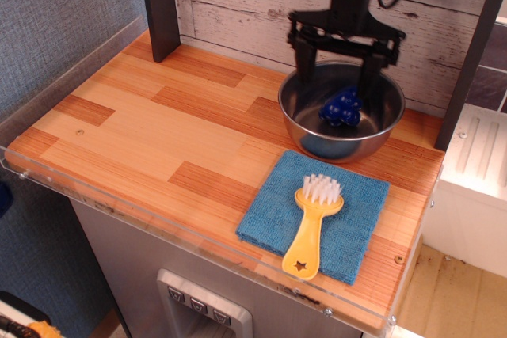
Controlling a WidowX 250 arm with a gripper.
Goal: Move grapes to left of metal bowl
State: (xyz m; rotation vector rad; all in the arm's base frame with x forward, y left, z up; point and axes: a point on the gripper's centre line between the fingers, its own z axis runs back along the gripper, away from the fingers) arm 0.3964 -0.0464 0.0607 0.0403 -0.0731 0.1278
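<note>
My pincer [337, 77]: spread wide over metal bowl [306, 124] | grapes [341, 108]: inside bowl, apparently untouched | bowl on worktop [142, 128]

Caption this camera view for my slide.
Open end effector poised over grapes inside metal bowl.

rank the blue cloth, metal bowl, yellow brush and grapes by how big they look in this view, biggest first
1. blue cloth and metal bowl: look about equally wide, so no ranking between them; the cloth lies nearer the camera.
2. yellow brush: narrower, shorter than the cloth.
3. grapes: clearly smallest, sitting inside the bowl.
</note>
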